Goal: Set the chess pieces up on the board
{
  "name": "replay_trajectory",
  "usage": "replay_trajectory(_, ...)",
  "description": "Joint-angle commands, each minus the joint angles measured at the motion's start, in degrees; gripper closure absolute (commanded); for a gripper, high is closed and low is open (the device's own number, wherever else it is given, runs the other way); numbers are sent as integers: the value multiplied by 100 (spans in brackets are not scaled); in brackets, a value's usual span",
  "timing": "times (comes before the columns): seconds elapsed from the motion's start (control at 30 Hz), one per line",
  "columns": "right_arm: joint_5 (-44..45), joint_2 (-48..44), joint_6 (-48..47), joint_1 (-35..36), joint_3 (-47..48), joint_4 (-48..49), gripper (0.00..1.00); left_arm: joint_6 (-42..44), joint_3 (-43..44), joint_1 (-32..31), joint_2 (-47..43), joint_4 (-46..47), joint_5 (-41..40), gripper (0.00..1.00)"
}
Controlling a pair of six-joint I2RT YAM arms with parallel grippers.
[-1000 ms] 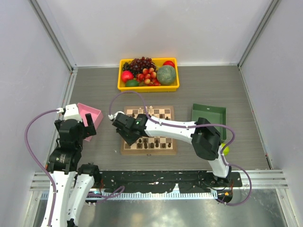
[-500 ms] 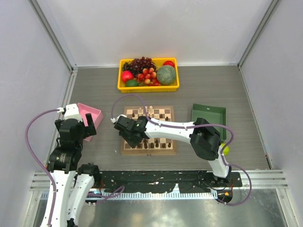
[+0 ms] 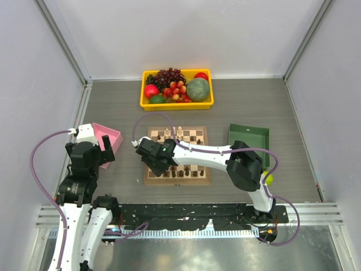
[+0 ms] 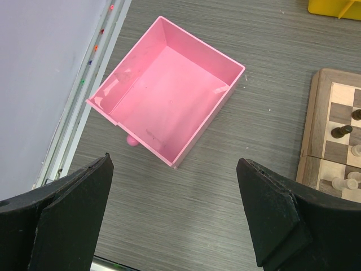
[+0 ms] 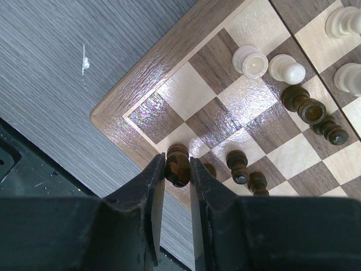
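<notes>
Pincer (image 5: pixel 177 161) (right) clamps dark piece (image 5: pixel 178 170) over board (image 5: pixel 169 56) corner, near edge.

A robot lab cell: blank walls (image 3: pixel 186 34), aluminium mounting rail (image 3: pixel 316 212).

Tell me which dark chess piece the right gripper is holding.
The dark piece by the board corner, inside the right gripper; other dark pieces stand free.
</notes>
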Motion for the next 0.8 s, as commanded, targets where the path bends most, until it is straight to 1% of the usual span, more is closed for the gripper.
replay_trajectory(0.0, 68, -3, 2, 33, 33, 158, 73, -43, -4, 16, 42, 246, -16, 1)
replay_trajectory(0.07, 51, -12, -7, 42, 42, 166, 71, -43, -4, 25, 43, 237, -16, 1)
replay_trajectory(0.17, 7, -64, -42, 33, 51, 219, 62, -26, -4, 25, 43, 246, -16, 1)
replay_trajectory(0.23, -11, -143, -50, 33, 51, 307, 59, -34, 5, 25, 34, 237, -34, 1)
replay_trajectory(0.43, 103, -398, 11, 24, 200, 307, 56, -34, -4, 25, 16, 237, -42, 1)
replay_trajectory(0.53, 392, -705, 20, -55, 183, 324, 54, -34, 5, 25, -1, 237, -60, 1)
replay_trajectory(0.7, 683, -1092, 125, -449, 130, 351, 52, -43, -4, 25, 7, 228, -69, 1)
replay_trajectory(0.77, 666, -1215, 152, -625, 8, 447, 51, -43, 5, 25, 7, 220, -78, 1)
